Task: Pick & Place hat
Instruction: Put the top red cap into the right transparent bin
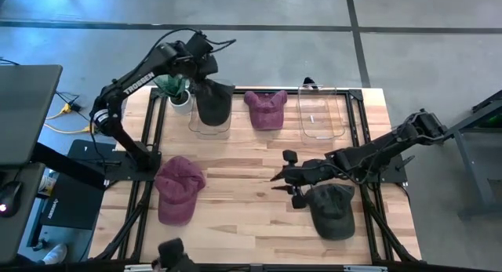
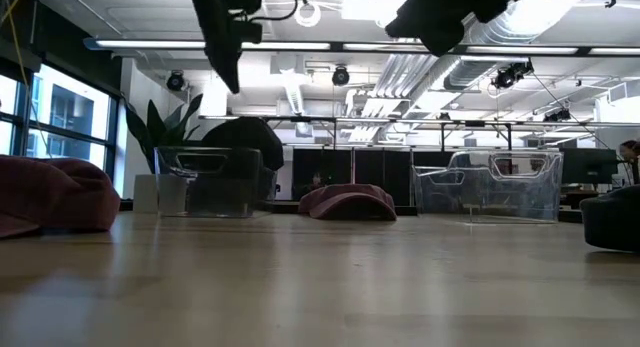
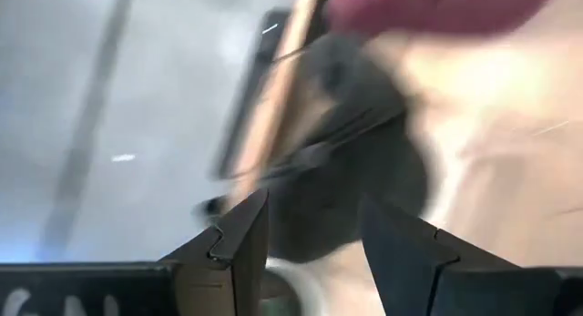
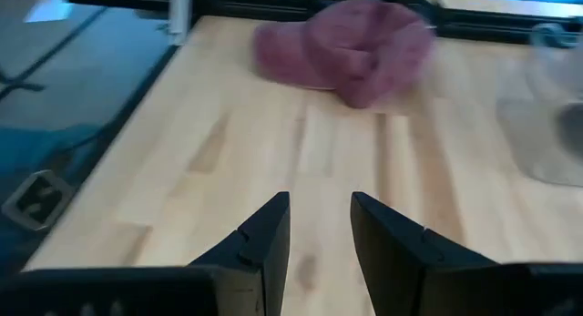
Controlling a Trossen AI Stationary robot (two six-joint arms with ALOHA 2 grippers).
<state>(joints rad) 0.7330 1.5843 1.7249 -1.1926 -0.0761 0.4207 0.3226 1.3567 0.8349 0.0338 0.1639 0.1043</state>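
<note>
The left hand [image 1: 205, 68], fingers spread and empty, hangs above the dark hat [image 1: 212, 102] lying in the clear bin [image 1: 210, 128]. The right hand [image 1: 284, 180], spread too, hovers over the bare tabletop [image 1: 243, 178].

Two arms of dark, near-black finish, built of slim tubular links joined by bulkier rounded joint housings. The left arm [image 1: 129, 84] bears white lettering along its upper link, reading partly as "TROSSEN"; thin black cables loop loose around its wrist. The right arm [image 1: 392, 143] shows the same dark casing, without legible marking. Each ends in a hand, left hand [image 3: 314, 248] and right hand [image 4: 319, 229], with two flat, angular, dark grey fingers [image 4: 264, 239] tapering to wedge tips.
</note>
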